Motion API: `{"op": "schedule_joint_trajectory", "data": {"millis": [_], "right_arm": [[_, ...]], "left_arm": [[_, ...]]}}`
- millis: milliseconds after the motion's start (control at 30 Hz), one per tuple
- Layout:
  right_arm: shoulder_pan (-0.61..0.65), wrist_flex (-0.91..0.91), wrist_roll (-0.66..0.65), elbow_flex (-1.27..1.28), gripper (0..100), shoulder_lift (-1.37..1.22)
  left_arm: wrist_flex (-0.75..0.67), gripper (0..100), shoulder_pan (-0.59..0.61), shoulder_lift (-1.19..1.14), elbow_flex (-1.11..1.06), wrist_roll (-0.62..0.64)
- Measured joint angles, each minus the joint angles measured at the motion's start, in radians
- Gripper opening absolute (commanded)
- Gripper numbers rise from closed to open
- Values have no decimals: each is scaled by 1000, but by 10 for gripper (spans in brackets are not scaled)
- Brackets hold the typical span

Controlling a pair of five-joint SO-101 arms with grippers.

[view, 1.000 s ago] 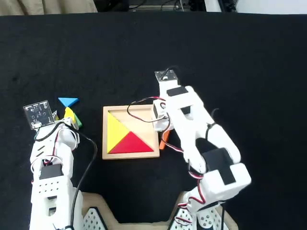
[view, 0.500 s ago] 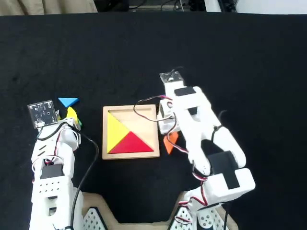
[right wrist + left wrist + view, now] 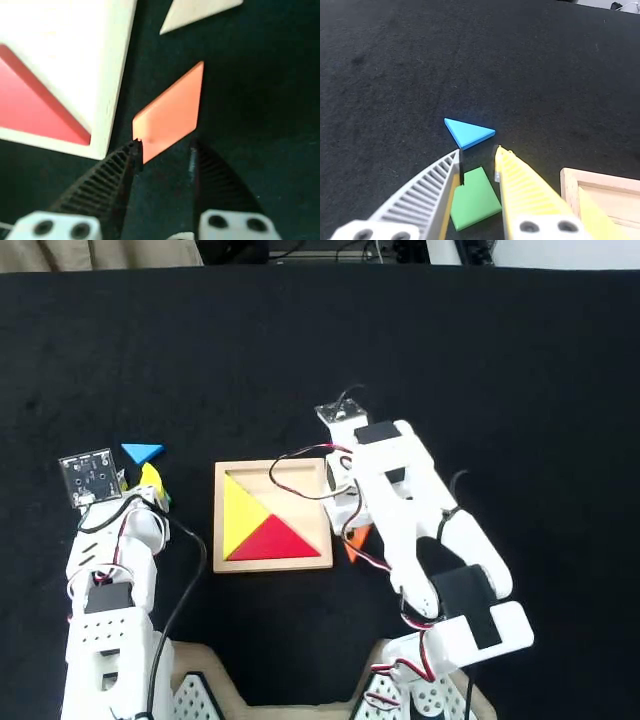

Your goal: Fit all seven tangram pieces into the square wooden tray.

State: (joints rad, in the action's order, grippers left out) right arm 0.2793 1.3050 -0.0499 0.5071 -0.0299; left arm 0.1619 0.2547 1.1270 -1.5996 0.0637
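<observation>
On the left of the black surface [image 3: 500, 360], the left gripper [image 3: 477, 155] hangs with its fingers parted and empty, one on either side of a green piece [image 3: 472, 197]. A blue triangle [image 3: 468, 133] lies just beyond them. Near the middle sits the square wooden tray [image 3: 218, 520], holding two pieces that touch along a slanted edge: a yellow triangle [image 3: 240, 518] and a red triangle [image 3: 275, 540]. Its upper right part is bare wood. Just right of the tray lies an orange piece [image 3: 170, 112] – flat on the surface, outside the rim. The right gripper [image 3: 164, 147] is low over its near end, fingers apart and gripping nothing.
</observation>
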Motion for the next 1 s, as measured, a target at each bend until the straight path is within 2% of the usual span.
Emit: {"op": "schedule_joint_trajectory", "data": {"millis": [300,433,500,700,1000], "right_arm": [[0,68,-110,0,113,0],[0,75,-181,0,16,0],[14,78,-203,0,15,18],[104,60,-215,5,11,69],[110,-25,-213,48,11,-69]], "left_arm": [[0,123,0,0,0,0],[0,123,0,0,0,0],[0,123,0,0,0,0],[0,123,0,0,0,0],[0,123,0,0,0,0]]}}
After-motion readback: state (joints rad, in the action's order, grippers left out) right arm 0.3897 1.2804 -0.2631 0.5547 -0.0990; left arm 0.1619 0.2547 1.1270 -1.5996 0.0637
